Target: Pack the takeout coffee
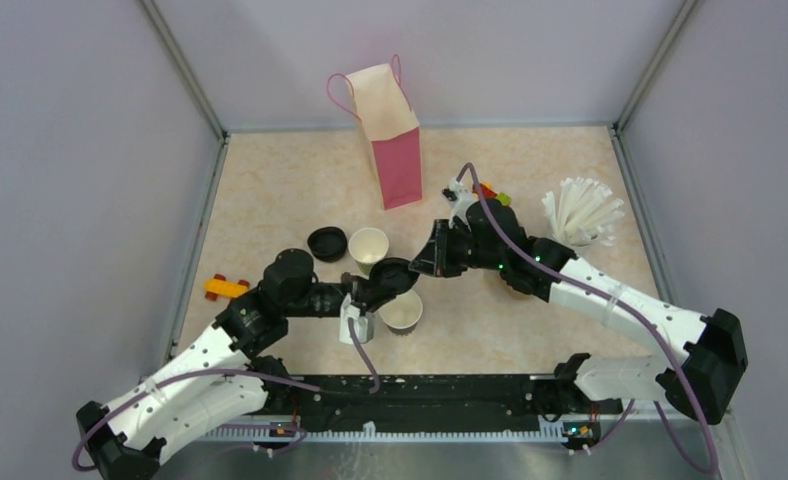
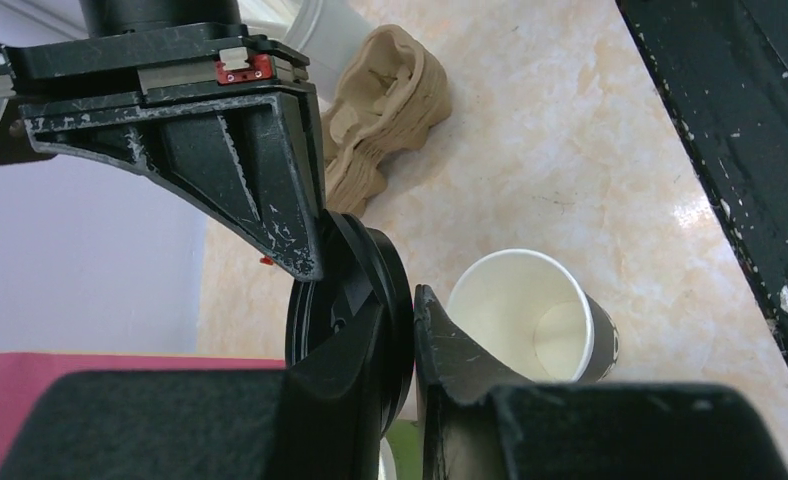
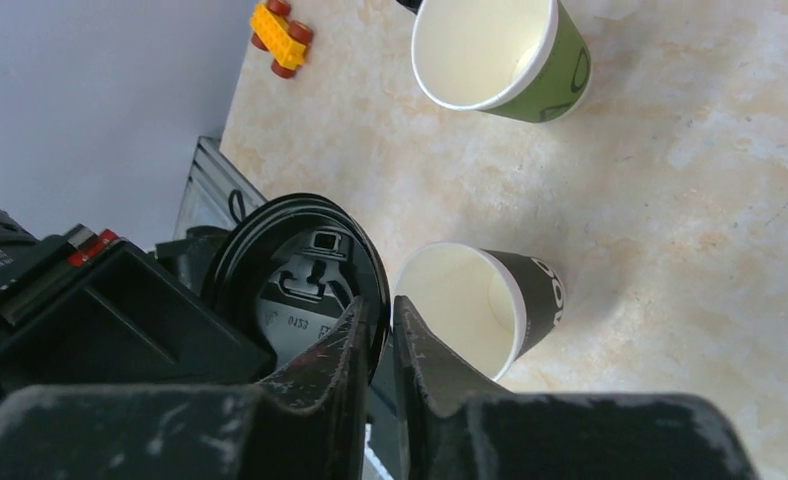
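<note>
A black paper cup (image 1: 402, 312) (image 2: 530, 320) (image 3: 480, 300) stands open on the table, pale inside, with white lettering on its side. Just above and left of it a round black lid (image 1: 392, 275) (image 2: 365, 265) (image 3: 300, 260) is held on edge between both grippers. My left gripper (image 1: 368, 290) (image 2: 405, 300) is shut on the lid's rim. My right gripper (image 1: 425, 262) (image 3: 380, 305) straddles the opposite rim, its jaws parted a sliver with a thin gap beside the rim. A second black lid (image 1: 327, 243) lies flat on the table to the left.
A green cup (image 1: 368, 245) (image 3: 500, 50) stands open behind the lid. A pink paper bag (image 1: 395, 150) stands at the back. White straws (image 1: 582, 212) are at the right, a brown pulp carrier (image 2: 385, 110) under the right arm, and a yellow toy (image 1: 225, 288) (image 3: 282, 35) at the left.
</note>
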Controlling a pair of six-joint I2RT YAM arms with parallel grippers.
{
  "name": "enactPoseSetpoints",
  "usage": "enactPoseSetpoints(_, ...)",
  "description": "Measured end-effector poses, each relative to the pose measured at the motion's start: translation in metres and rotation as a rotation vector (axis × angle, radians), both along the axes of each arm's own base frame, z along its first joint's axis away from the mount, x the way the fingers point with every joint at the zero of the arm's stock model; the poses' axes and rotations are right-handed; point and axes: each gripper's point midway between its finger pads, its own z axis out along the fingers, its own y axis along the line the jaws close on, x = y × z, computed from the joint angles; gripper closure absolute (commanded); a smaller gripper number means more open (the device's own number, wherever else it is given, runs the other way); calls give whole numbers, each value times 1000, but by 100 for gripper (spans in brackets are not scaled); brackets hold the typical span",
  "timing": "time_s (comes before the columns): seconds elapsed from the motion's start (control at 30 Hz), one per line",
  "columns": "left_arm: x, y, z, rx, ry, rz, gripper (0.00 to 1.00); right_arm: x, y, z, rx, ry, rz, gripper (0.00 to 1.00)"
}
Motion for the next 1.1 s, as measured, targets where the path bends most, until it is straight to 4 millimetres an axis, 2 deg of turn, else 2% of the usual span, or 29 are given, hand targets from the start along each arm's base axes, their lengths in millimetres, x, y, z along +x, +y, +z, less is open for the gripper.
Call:
enactPoseSetpoints(0.1,-1,1,6,-42,48,35,85,4,1,7,19,-25,-14,64)
enactPoseSetpoints(0.2,0,1,15,-101,117,81,85,8,-6,20,39,-70,-53,52)
enactPoseSetpoints(0.27,4,0,22,-153,190,134,85,11,-17,34,61,-130,-97,43)
enactPoseSetpoints(0.3,8,0,27,-189,245,176,80,11,-24,42,76,-170,-118,36)
enactPoseSetpoints(0.33,11,0,29,-214,290,208,78,10,-31,50,98,-213,-132,26)
enactPoseSetpoints(0.37,14,0,33,-244,341,243,76,9,-37,59,124,-263,-141,21)
enactPoseSetpoints(0.47,24,-2,38,-327,576,373,75,1,-56,87,218,-457,-140,19)
enactPoseSetpoints(0.53,28,-5,45,-378,728,434,75,-4,-64,94,240,-592,-117,19)
enactPoseSetpoints(0.63,29,-8,63,-478,935,490,74,-9,-65,102,237,-769,-63,18)
enactPoseSetpoints(0.77,23,-10,84,-599,1149,489,74,-24,-42,107,163,-997,57,13)
enactPoseSetpoints(0.97,17,-10,104,-693,1321,465,76,-49,3,80,-19,-1249,233,7)
enactPoseSetpoints(1.03,17,-8,108,-713,1333,465,76,-54,6,74,-57,-1309,249,7)
enactPoseSetpoints(1.1,19,-4,110,-727,1315,484,71,-51,2,79,-86,-1339,205,8)
